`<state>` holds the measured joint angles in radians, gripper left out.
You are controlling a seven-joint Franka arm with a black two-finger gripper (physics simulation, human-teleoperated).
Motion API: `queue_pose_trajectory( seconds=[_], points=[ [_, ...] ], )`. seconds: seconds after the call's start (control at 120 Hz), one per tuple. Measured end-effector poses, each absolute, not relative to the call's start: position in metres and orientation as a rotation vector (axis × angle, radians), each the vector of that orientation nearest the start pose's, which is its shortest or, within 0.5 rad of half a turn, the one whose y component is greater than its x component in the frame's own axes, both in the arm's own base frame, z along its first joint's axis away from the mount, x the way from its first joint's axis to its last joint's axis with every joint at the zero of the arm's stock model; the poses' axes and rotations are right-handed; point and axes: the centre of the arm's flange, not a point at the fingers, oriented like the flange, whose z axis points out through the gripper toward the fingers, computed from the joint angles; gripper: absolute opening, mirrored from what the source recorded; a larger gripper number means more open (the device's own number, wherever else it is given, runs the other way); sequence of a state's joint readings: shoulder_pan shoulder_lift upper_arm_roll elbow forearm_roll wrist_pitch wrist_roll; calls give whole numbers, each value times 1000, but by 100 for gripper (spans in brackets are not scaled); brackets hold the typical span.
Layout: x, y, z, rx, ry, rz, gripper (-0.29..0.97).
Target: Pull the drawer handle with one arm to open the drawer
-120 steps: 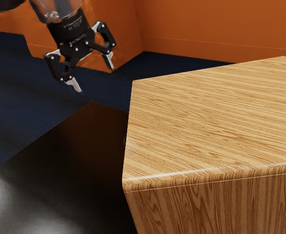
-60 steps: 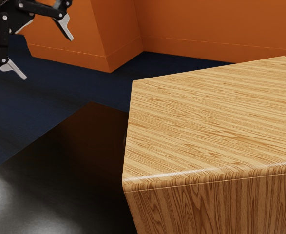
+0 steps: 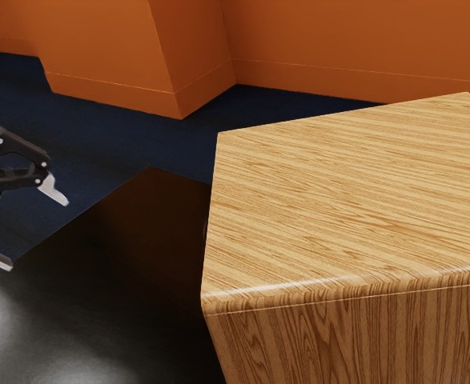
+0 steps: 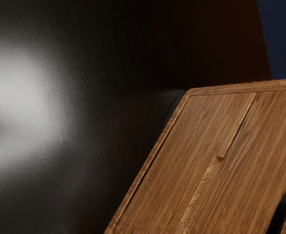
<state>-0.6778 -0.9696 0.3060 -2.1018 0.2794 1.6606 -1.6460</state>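
Note:
A light wooden cabinet (image 3: 339,216) stands at the exterior view's right, seen from above; its drawer front faces away from this camera. My gripper (image 3: 30,230) hangs at the exterior view's far left edge, over the dark floor and well apart from the cabinet. Its two white-tipped fingers (image 3: 52,192) stand wide apart with nothing between them. In the wrist view the cabinet's wooden front (image 4: 216,170) lies ahead of the hand, and a black curved bar that looks like the drawer handle shows at the lower right edge.
A glossy black floor (image 3: 98,296) lies between the gripper and the cabinet, with dark blue carpet (image 3: 82,136) behind it. Orange walls (image 3: 315,40) and a jutting orange block (image 3: 114,56) close the back.
My gripper has swung from the upper left, near the orange block, out to the left edge and down to floor height. It stays open. The cabinet has not moved.

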Motion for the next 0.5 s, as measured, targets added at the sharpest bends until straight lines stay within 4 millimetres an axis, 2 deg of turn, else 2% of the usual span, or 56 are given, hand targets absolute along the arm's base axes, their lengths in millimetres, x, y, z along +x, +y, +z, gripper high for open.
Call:
queue_pose_trajectory(
  seconds=[0.05, 0.092, 0.167, 0.267, 0.342, 0.417, 0.5],
  points=[
    [280, 29, 732, -2949, -2069, -479, 68],
    [285, 42, 725, -3033, -2052, -495, 68],
    [294, 49, 717, -3167, -1985, -516, 68],
    [317, 34, 707, -3327, -1834, -486, 68],
    [329, 20, 698, -3380, -1741, -488, 68],
    [331, 4, 694, -3394, -1652, -523, 67],
    [325, -16, 689, -3403, -1545, -563, 67]
  ],
)
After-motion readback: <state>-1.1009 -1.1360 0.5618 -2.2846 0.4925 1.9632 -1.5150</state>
